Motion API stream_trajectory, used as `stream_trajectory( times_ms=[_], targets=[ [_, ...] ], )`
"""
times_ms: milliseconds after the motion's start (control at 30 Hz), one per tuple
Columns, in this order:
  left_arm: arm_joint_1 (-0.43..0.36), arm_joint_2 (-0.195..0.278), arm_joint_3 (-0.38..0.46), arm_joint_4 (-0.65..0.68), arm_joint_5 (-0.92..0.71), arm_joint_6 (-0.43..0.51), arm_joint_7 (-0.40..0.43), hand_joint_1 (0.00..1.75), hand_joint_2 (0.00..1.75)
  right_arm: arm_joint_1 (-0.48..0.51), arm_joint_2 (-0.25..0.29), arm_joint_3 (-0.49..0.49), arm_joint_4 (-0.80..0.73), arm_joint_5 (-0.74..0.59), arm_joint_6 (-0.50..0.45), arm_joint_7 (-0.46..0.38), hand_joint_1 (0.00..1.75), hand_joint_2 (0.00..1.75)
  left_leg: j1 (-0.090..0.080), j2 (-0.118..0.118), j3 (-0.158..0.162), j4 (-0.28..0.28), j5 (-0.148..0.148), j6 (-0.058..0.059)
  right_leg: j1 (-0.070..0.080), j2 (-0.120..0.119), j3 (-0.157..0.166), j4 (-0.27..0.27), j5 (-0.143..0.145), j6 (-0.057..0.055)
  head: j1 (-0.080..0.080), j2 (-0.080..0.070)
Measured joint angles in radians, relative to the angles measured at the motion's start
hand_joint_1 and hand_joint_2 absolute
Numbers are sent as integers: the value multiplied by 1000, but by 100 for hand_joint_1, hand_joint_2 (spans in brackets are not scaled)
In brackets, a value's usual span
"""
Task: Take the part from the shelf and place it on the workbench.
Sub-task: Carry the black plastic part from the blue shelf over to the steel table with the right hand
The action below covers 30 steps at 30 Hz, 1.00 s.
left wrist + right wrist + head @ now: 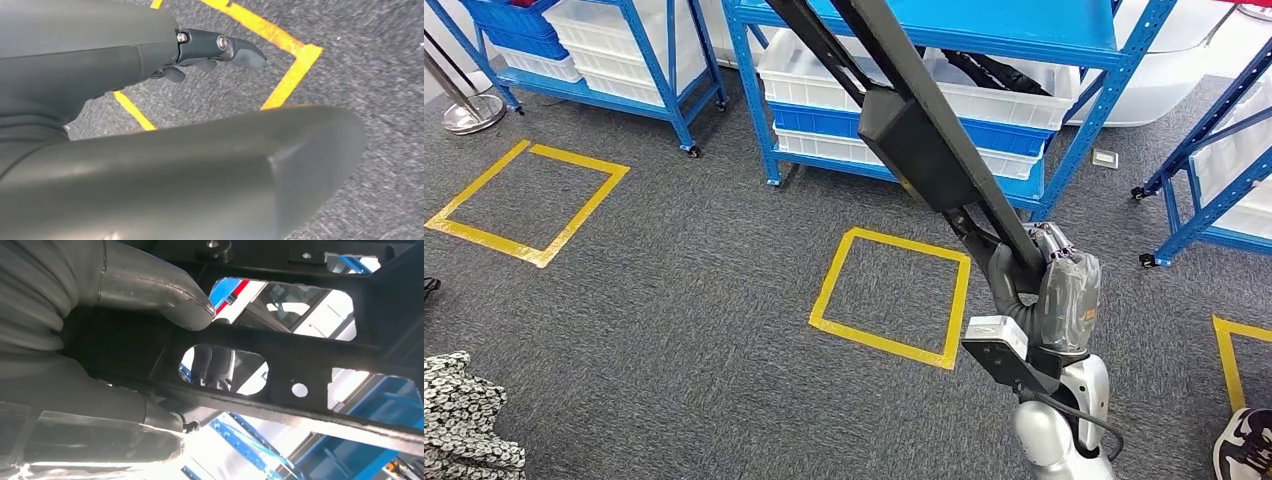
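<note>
A long black metal part point(914, 140) is held at its lower end by the right hand point(1049, 285), whose fingers are wrapped around the bar. From that grip the part is seen rising up and away in the head view, crossing in front of the blue shelf point(984, 35) and reaching past the picture's top edge. A thicker black block is fixed along the part's middle. In the right wrist view the part point(280, 347) is shown as a flat black frame pierced by rounded openings and small holes, with the grey thumb point(165, 292) pressed on one face and dark fingers point(212, 365) visible through an opening on the other face.

White bins point(984, 95) and a blue bin are stacked on the shelf behind the part. A square of yellow tape point(894, 298) is marked on the grey carpet point(684, 270) just beside the right hand, on the side away from the robot's right arm. A second yellow square point(529, 200) is laid further off, near another blue shelf point(639, 60) loaded with white bins.

The left hand point(150, 65) is seen in the left wrist view hanging over the carpet, above a corner of yellow tape point(292, 75); its dark fingers point(235, 50) are held out, open, with nothing between them.
</note>
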Motion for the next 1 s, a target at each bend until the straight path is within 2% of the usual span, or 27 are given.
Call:
stream_trajectory(
  times_ms=[67,100,133,167,200,233,267,333,367,400,467,533,600,667,700,733,800,833,867,900,967,1000],
  targets=[
    [-1,1,0,0,3,1,0,0,0,-3,3,2,3,-1,6,-1,175,175,4,41,-37,80,-45,-11,-1,-14,3,-1,0,-13,-6,0],
    [-2,0,1,1,4,1,0,0,0,-4,5,2,5,-1,8,-1,175,175,6,61,-69,144,-77,-16,2,-21,3,-1,-1,-17,-10,0],
    [-2,0,1,1,5,1,0,0,0,-6,7,2,8,-2,9,-2,175,175,8,72,-104,212,-104,-19,5,-29,3,-1,-3,-20,-11,0],
    [-2,0,2,1,6,1,-1,0,0,-7,8,2,12,-2,10,-2,175,175,10,77,-130,261,-118,-21,8,-38,4,-1,-4,-21,-11,0],
    [-2,0,2,1,7,1,-1,0,0,-8,10,3,16,-2,10,-2,175,175,11,79,-140,275,-113,-20,11,-46,4,-1,-5,-22,-11,0],
    [-2,0,3,1,7,1,-1,0,0,-9,12,3,19,-2,10,-2,175,175,11,80,-130,250,-91,-16,13,-54,6,-1,-6,-23,-11,0],
    [-2,0,3,1,8,2,-2,0,0,-10,14,3,21,-2,10,-2,175,175,8,87,-99,189,-58,-8,16,-61,7,-1,-7,-24,-11,0],
    [-4,2,4,1,7,4,-3,0,0,-14,19,4,22,0,10,-3,175,175,-3,121,-33,56,-6,14,22,-74,10,-3,-9,-23,-10,0],
    [-6,3,4,0,5,6,-5,0,0,-15,21,4,22,2,10,-3,175,175,-10,133,-13,17,4,23,24,-80,11,-3,-11,-22,-10,0],
    [-7,5,4,0,2,8,-6,0,0,-16,23,5,22,6,10,-3,175,175,-15,138,-7,1,4,29,25,-87,11,-5,-12,-19,-10,0],
    [-6,5,4,1,-2,11,-7,0,0,-16,28,8,22,12,10,-3,175,175,-16,121,-3,-10,8,38,27,-100,13,-8,-14,-11,-11,0],
    [-6,3,4,1,-2,15,-6,0,0,-17,31,10,22,17,11,-4,175,175,-11,104,11,-35,23,46,29,-78,4,16,-29,-7,-8,0],
    [-8,1,4,1,-6,22,-4,0,0,-17,31,11,25,17,13,-8,175,175,-7,85,19,-50,33,50,25,-38,-47,120,-77,-13,-3,0],
    [-9,1,4,1,-13,28,-2,0,0,-17,31,11,31,16,17,-12,175,175,-6,62,17,-51,35,50,20,-23,-114,248,-124,-14,-2,0],
    [-9,1,4,1,-14,30,-1,0,0,-17,31,11,35,16,19,-13,175,175,-6,51,17,-50,35,50,17,-22,-130,275,-126,-8,-2,0],
    [-8,0,4,1,-15,31,-1,0,0,-17,31,11,38,16,20,-14,175,175,-5,38,18,-49,35,48,14,-20,-126,262,-112,2,-2,0],
    [-7,-1,4,2,-16,32,0,0,0,-18,30,12,41,16,21,-14,175,175,-3,15,16,-43,32,39,4,-6,-67,132,-54,23,-2,0],
    [-7,-2,4,2,-16,32,0,0,0,-19,31,12,42,16,21,-14,175,175,-5,4,13,-34,28,31,1,6,-35,65,-28,28,-1,0],
    [-7,-2,4,2,-17,32,0,0,0,-19,32,12,43,16,21,-15,175,175,-6,-4,8,-26,24,24,-1,13,-13,21,-13,28,-2,0],
    [-6,-2,4,2,-17,33,0,0,0,-20,33,13,43,15,21,-15,175,175,-6,-10,3,-20,21,16,0,18,-4,2,-6,24,-3,0],
    [-3,-2,4,2,-14,33,0,0,0,-23,35,14,45,13,23,-17,175,175,0,-18,-4,-16,20,6,2,7,-4,2,-3,10,-5,0],
    [-1,-1,4,3,-11,34,0,0,0,-26,36,15,46,10,24,-19,175,175,3,-10,-7,-10,17,1,1,2,-2,1,-2,4,-6,0]
  ],
)
